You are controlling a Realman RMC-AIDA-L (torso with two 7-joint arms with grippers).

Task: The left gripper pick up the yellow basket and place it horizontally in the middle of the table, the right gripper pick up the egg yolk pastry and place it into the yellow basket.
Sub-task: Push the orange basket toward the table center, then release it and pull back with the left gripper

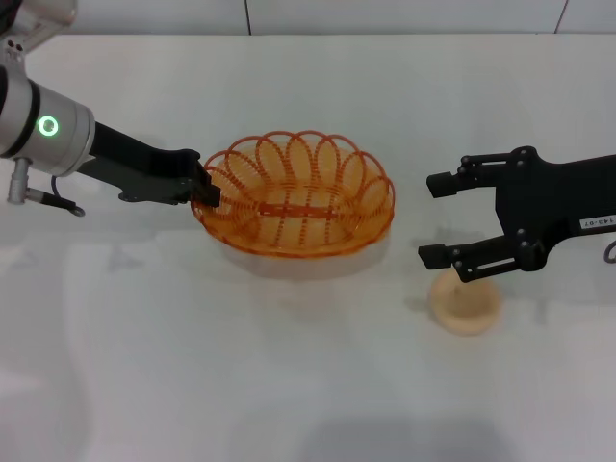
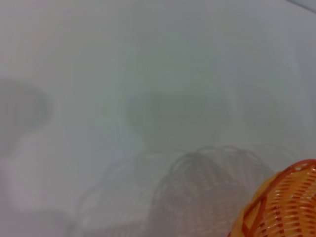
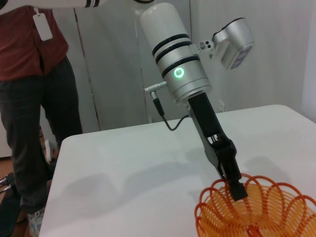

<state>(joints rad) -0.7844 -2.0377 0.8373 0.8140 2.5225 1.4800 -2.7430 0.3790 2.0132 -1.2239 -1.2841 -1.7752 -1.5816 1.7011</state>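
Left gripper (image 1: 204, 190) is clamped on the near-left rim of the yellow basket (image 1: 294, 195), fingers pinching one of the looped sides; the right wrist view confirms the grip on the rim (image 3: 238, 190). The basket sits around mid-table (image 1: 289, 385) with its long axis running left to right across the head view, so it already lies horizontal; from its shadow it seems slightly lifted or tipped at the held end, though this is hard to settle from these angles. The left wrist view shows only a corner of the basket (image 2: 284, 207) and its shadow on the white surface. Right gripper (image 1: 446, 219) hangs with its fingers spread wide, empty, just above and slightly behind the egg yolk pastry (image 1: 465, 302), which rests on the table to the basket's right, well clear of its rim. Key relation: the pastry lies almost directly below the open right fingers, a little toward the robot, and the right arm is plainly the nearer one. My reading: the basket is still to be shifted right and toward the robot before release, and the move after that is a short descent onto the pastry, then a carry leftward into the basket.
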